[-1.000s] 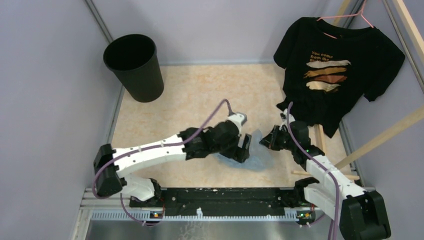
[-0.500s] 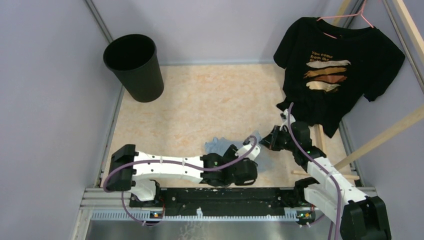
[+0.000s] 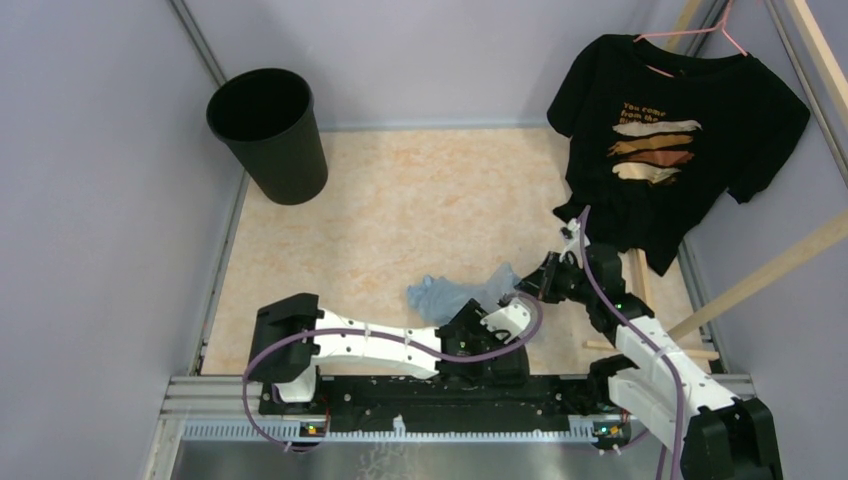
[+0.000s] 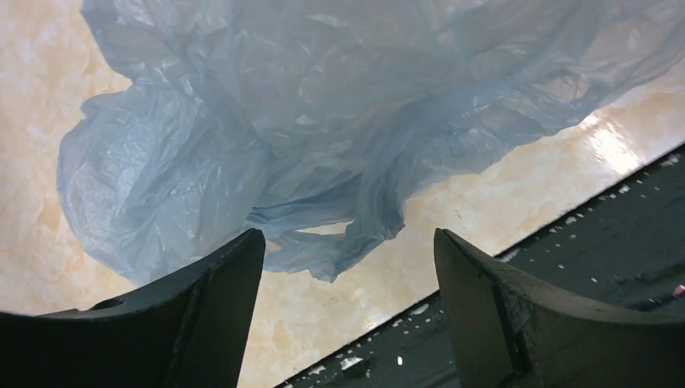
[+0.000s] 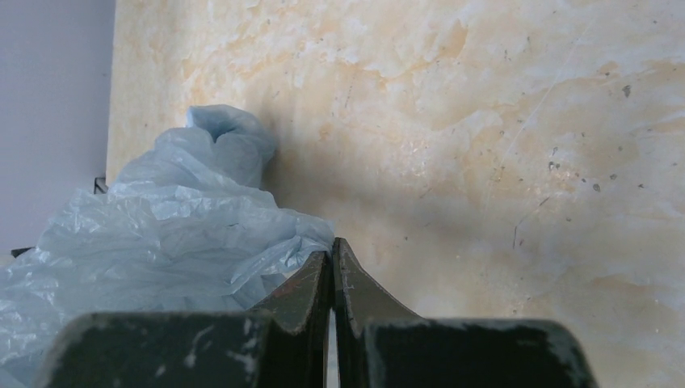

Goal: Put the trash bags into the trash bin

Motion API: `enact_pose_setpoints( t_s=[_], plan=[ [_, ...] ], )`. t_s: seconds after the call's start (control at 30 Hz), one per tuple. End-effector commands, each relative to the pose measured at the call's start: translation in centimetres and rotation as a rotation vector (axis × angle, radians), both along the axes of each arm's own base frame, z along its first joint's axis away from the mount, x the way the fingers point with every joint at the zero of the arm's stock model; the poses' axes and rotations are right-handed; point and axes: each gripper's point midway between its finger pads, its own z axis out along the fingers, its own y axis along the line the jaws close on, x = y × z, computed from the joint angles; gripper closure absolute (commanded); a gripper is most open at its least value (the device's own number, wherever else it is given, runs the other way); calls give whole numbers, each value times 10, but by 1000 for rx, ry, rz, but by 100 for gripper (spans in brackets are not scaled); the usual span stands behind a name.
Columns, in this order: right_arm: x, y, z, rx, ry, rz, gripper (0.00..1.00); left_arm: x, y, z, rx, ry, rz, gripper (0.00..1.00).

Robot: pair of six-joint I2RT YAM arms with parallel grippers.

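Tee (image 3: 680,130) hung back-R, bin (image 3: 268,135) back-L, bag (image 3: 450,296) front-ctr

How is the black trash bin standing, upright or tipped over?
Upright: the trash bin stands on its base, round opening facing up, at the far left.

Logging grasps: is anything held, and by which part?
The right gripper seems to pinch the light-blue trash bag by an edge fold; the open left gripper holds nothing.
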Motion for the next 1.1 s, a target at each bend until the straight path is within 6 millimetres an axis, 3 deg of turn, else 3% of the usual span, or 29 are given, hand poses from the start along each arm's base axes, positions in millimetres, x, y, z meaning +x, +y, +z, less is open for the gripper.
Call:
enact_pose_setpoints(
  t_s=[0.0, 0.3, 0.43, 0.57, 0.73, 0.8, 0.97, 1.07],
  plan=[
    [-1, 4, 11, 55, -11, 4, 100, 17, 11, 2, -1, -119, 107, 18],
    [-4, 5, 12, 74, 1, 9, 100, 29, 24, -12, 71, -170, 210, 53],
    [-1, 1, 11, 47, -6, -13, 100, 27, 36, -1, 59, -156, 245, 71],
    [12, -15, 18, -53, -29, -83, 100, 26, 58, 34, -14, -138, 294, 89],
    [28, -32, 47, -97, -55, -143, 100, 28, 95, 88, -232, -93, 374, 93],
    [33, -37, 58, -124, -77, -152, 100, 32, 100, 107, -370, -48, 350, 94],
    [30, -46, 76, -185, -114, -158, 100, 77, 127, 158, -728, 53, 306, 96],
    [21, -44, 93, -155, -144, -147, 100, 95, 149, 186, -783, 8, 332, 100]
  ],
)
